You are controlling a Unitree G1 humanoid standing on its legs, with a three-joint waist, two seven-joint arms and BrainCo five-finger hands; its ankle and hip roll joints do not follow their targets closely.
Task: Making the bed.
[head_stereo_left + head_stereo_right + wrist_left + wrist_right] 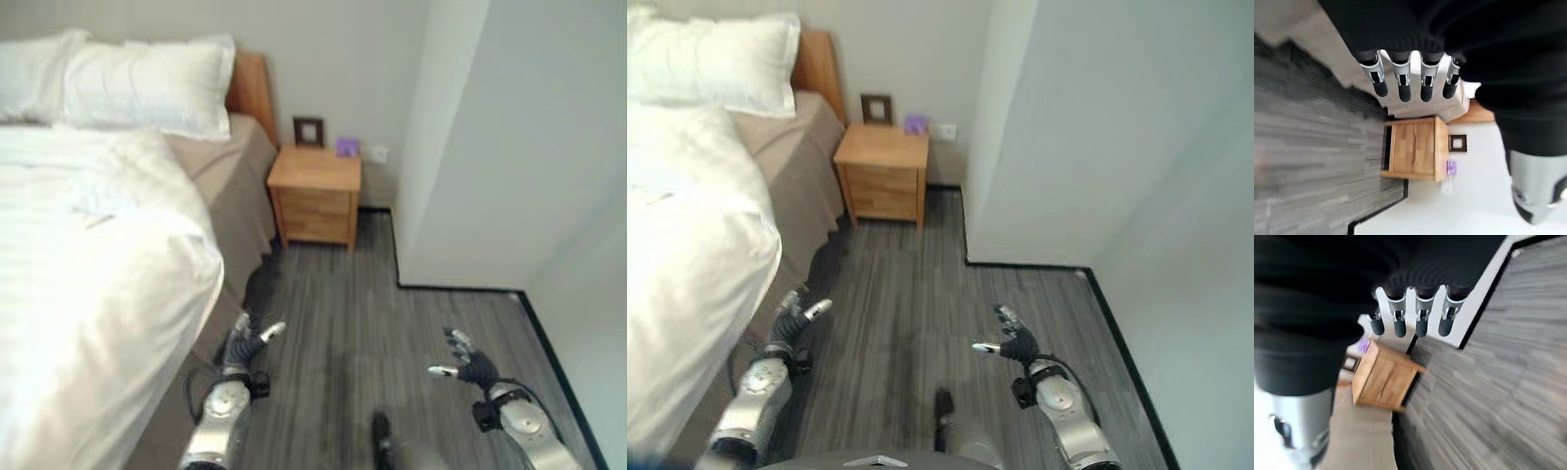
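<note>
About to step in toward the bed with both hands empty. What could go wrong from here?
1. The left hand hangs open beside the overhanging white duvet; a blind reach may bunch or drag it instead of smoothing it.
2. The wooden nightstand, carrying a picture frame and a small purple item, stands close against the bed; moving toward the pillows could bump it.
3. The right hand is open over bare floor, probably too far to help.

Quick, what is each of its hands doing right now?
Left hand: open, holding nothing, beside the bed.
Right hand: open, holding nothing, over the floor.
</note>
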